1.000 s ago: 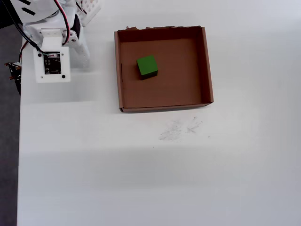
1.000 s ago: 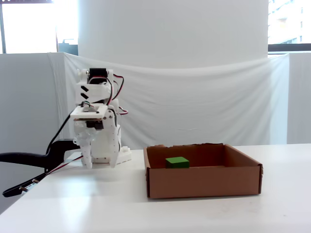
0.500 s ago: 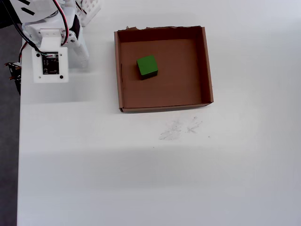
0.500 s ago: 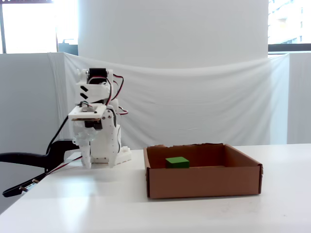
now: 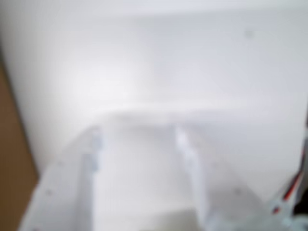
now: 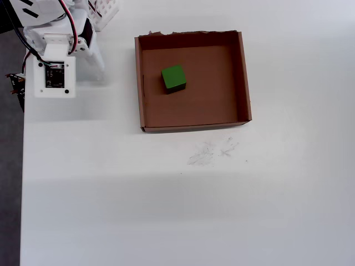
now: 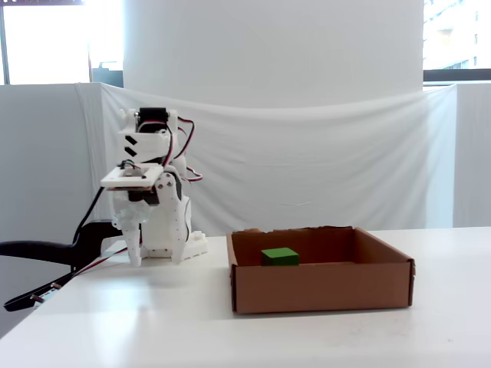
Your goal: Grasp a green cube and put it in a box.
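Since the earlier frames the arm's wrist block is drifting further left in the overhead view, while cube and tray are staying put.

Overhead view: the green cube (image 6: 173, 78) is sitting inside the box (image 6: 244, 83), left of centre on its floor, touching no wall. The arm (image 6: 54, 77) is folding over the white table (image 6: 166, 210) well left of the box.

Fixed view: the cube (image 7: 279, 256) is lying behind the box's (image 7: 322, 287) front wall. The gripper (image 7: 153, 253) is pointing down near the table (image 7: 153, 330), apart from the box.

Wrist view: the blurred gripper (image 5: 139, 134) is showing two pale fingers (image 5: 190, 163) spread apart, gripping nothing.
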### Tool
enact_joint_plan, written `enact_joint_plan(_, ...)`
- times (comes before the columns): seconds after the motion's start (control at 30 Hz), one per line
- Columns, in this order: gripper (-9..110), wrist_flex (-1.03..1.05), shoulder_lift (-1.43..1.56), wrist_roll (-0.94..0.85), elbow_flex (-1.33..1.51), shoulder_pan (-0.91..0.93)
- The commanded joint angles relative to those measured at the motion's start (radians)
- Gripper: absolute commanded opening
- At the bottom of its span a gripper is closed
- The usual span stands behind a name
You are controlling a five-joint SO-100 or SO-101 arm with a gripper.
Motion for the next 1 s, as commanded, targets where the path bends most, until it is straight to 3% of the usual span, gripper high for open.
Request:
enact_joint_plan(0.0,21,0.029,0.005,0.172,-0.005,0.005)
enact_joint_plan(0.13,22,0.005,0.005,0.439,-0.003,0.008)
enact_joint_plan(0.97,22,0.005,0.005,0.44,-0.003,0.008)
